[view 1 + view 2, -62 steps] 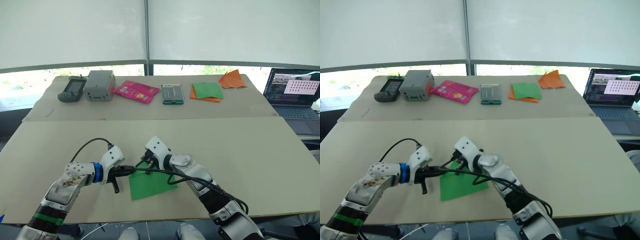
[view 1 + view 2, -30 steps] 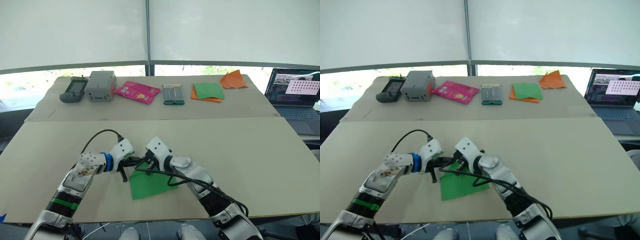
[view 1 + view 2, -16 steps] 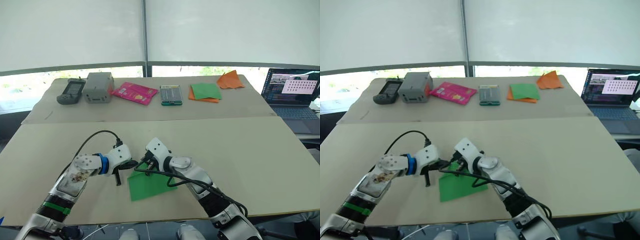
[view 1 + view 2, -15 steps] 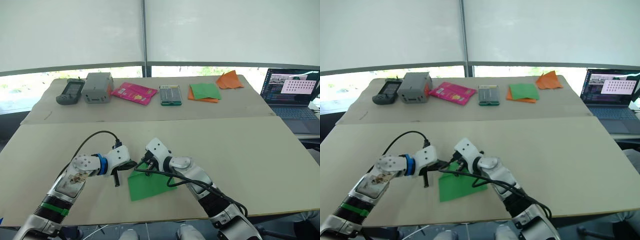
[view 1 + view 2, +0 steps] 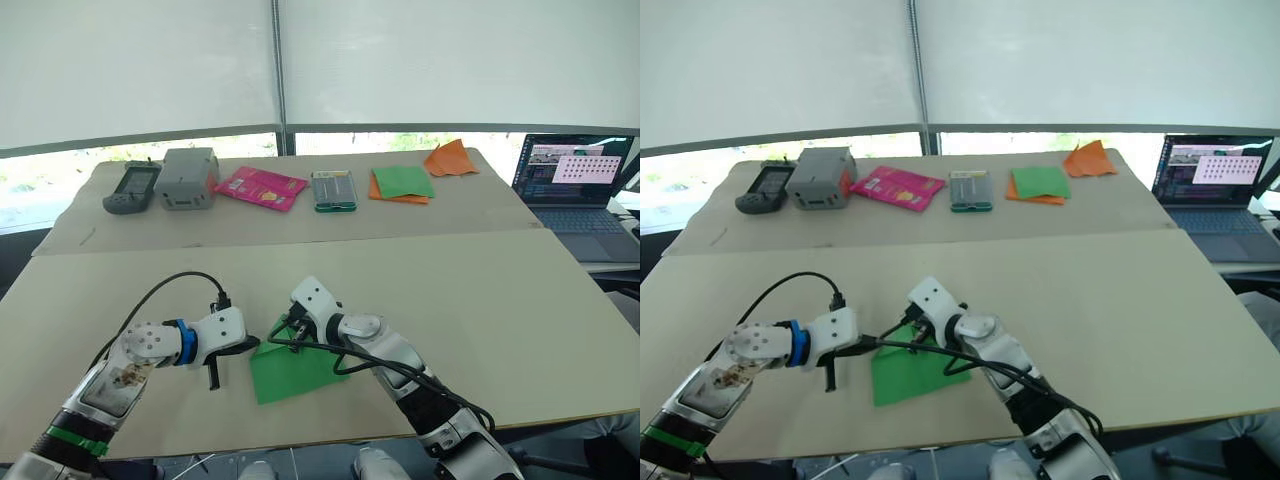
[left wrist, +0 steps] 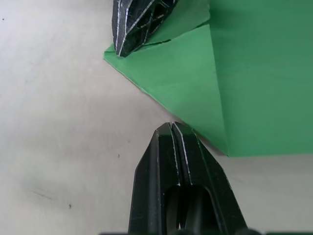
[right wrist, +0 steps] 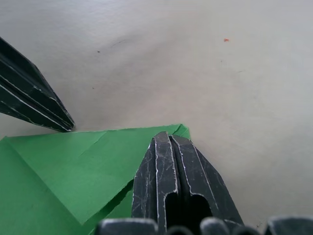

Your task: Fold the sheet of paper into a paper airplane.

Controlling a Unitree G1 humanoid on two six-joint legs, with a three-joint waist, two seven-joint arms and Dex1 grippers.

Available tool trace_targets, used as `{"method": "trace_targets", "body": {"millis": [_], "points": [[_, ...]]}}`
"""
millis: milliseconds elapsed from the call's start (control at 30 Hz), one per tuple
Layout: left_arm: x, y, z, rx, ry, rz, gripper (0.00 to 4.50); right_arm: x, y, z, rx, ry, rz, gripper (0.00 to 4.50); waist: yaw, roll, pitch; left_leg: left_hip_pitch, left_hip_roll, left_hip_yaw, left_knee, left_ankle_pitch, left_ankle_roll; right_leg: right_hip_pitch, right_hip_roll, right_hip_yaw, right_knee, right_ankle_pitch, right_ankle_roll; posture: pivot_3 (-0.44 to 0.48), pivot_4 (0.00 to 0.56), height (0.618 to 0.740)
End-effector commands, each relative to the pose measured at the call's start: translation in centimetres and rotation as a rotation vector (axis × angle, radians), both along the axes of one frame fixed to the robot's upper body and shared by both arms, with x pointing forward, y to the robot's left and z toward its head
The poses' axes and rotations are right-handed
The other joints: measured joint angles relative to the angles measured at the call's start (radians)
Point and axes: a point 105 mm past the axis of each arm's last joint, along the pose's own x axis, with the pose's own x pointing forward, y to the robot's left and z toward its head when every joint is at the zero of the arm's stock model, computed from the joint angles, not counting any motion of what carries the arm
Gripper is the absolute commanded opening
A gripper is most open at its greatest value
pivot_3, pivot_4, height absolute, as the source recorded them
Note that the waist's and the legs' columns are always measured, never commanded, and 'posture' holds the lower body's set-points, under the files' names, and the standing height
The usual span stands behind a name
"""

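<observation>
Thin bright green sheet of paper lies flat on the beige tabletop. Right hand, fingers pressed together, pins its far corner; left hand, also closed, points at its left edge.

The left gripper is pulling back from the sheet of paper toward the tabletop's left edge, fingers pressed together.

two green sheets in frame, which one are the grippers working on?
The sheet of paper on the near table, between both grippers, with a corner folded over. The other green sheet lies on orange paper on the far table.
</observation>
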Motion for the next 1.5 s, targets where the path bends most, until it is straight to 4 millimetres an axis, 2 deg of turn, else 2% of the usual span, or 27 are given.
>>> {"method": "trace_targets", "body": {"millis": [33, 267, 600, 667, 800, 933, 1100, 1233, 1400, 1500], "points": [[-3.7, 2.4, -4.9, 0.11, 0.242, 0.032, 0.05, -0.2, -1.0, -1.8, -0.045, 0.06, -0.035, 0.0, -0.001, 0.0, 0.0, 0.0, 0.0, 0.0, 0.0, 0.0, 0.0, 0.0, 0.0, 0.0, 0.0, 0.0, 0.0, 0.0, 0.15, 0.74], [-4.6, 3.2, -4.8, 0.118, 0.261, 0.048, 0.05, -0.2, -0.9, -1.8, -0.045, 0.061, -0.03, 0.0, -0.006, 0.002, -0.001, 0.002, 0.0, 0.0, -0.003, 0.0, 0.0, -0.001, 0.001, 0.003, 0.0, 0.0, -0.001, 0.0, 0.15, 0.74], [-4.1, 3.5, -4.0, 0.097, 0.239, 0.074, 0.05, -0.3, -0.7, -1.8, -0.044, 0.061, -0.021, 0.0, -0.014, 0.002, -0.001, 0.002, 0.0, 0.001, -0.004, 0.0, 0.0, -0.001, 0.001, 0.003, 0.0, -0.001, -0.001, 0.0, 0.15, 0.74], [-3.8, 3.6, -3.5, 0.077, 0.231, 0.086, 0.05, -0.4, -0.7, -1.8, -0.045, 0.061, -0.021, 0.0, -0.016, 0.002, -0.001, 0.002, 0.0, 0.0, -0.004, 0.0, 0.0, -0.001, 0.001, 0.003, 0.0, -0.001, -0.001, 0.0, 0.15, 0.74], [-2.8, 3.7, -1.3, -0.038, 0.226, 0.143, 0.05, -0.3, -0.8, -1.6, -0.041, 0.051, -0.019, 0.0, -0.021, 0.0, 0.0, 0.001, 0.0, 0.0, -0.004, 0.0, 0.0, -0.002, 0.001, 0.003, 0.0, -0.001, -0.001, 0.0, 0.15, 0.74], [-2.0, 3.2, 0.2, -0.203, 0.257, 0.199, 0.05, -0.2, -0.4, 0.0, 0.013, -0.005, -0.002, 0.0, -0.021, -0.005, 0.005, 0.001, 0.0, 0.0, -0.004, 0.0, 0.0, -0.002, 0.001, 0.003, 0.0, -0.001, -0.001, 0.0, 0.15, 0.74], [-2.2, 2.8, 1.1, -0.317, 0.301, 0.21, 0.05, -0.6, -0.3, 1.8, 0.065, -0.067, 0.023, 0.0, -0.018, -0.009, 0.01, -0.001, 0.0, 0.0, -0.004, 0.0, 0.0, -0.003, 0.001, 0.003, -0.001, 0.0, 0.0, 0.0, 0.15, 0.74], [-1.6, 1.4, 2.8, -0.45, 0.313, 0.181, 0.05, -1.2, -0.8, 3.8, 0.119, -0.131, 0.041, 0.0, -0.009, -0.01, 0.014, -0.002, 0.0, 0.0, -0.003, 0.0, 0.0, -0.003, 0.001, 0.003, -0.001, 0.0, 0.0, 0.0, 0.15, 0.74], [-0.4, -0.6, 4.5, -0.556, 0.313, 0.138, 0.05, -2.0, -1.7, 4.6, 0.148, -0.149, 0.045, 0.0, 0.009, -0.012, 0.019, -0.002, 0.0, 0.0, -0.003, 0.0, 0.0, -0.003, 0.001, 0.002, -0.001, 0.0, 0.001, 0.0, 0.15, 0.74], [0.1, -1.1, 3.9, -0.531, 0.309, 0.122, 0.05, -2.3, -2.5, 4.3, 0.131, -0.138, 0.03, 0.0, 0.009, -0.013, 0.018, -0.002, -0.001, 0.0, -0.002, 0.0, 0.0, -0.003, 0.001, 0.003, -0.002, 0.0, 0.001, 0.0, 0.15, 0.74]]}}
